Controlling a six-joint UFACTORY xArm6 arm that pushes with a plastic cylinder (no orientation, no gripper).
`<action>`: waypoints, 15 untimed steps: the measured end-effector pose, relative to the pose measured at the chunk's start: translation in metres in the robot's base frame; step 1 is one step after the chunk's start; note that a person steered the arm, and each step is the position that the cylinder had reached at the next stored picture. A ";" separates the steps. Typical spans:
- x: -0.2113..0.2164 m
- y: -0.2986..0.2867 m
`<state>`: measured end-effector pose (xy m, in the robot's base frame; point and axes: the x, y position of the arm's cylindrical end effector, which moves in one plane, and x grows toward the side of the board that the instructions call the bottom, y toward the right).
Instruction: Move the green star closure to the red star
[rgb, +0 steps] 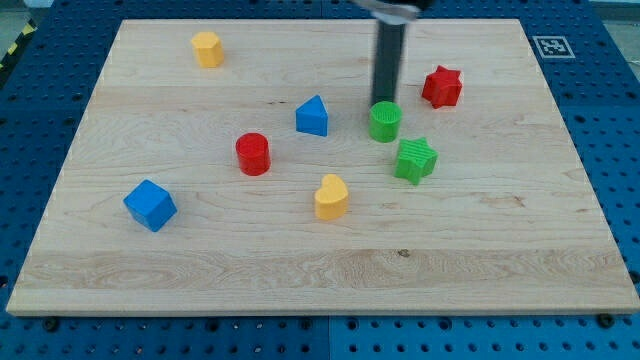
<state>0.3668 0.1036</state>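
The green star (415, 160) lies right of the board's middle. The red star (442, 87) lies above and slightly to the right of it, a clear gap between them. A green cylinder (385, 121) stands just above-left of the green star. My rod comes down from the view's top, and my tip (384, 97) ends right behind the green cylinder's top edge, above-left of the green star and left of the red star. Whether the tip touches the cylinder cannot be told.
A blue triangular block (313, 117) lies left of the green cylinder. A red cylinder (253, 153), a yellow heart-shaped block (331, 197), a blue cube (150, 205) and a yellow block (207, 48) lie further left. The wooden board (500, 270) rests on a blue perforated table.
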 end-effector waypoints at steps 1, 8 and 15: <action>0.000 0.061; 0.130 -0.035; 0.112 -0.051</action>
<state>0.4789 0.0529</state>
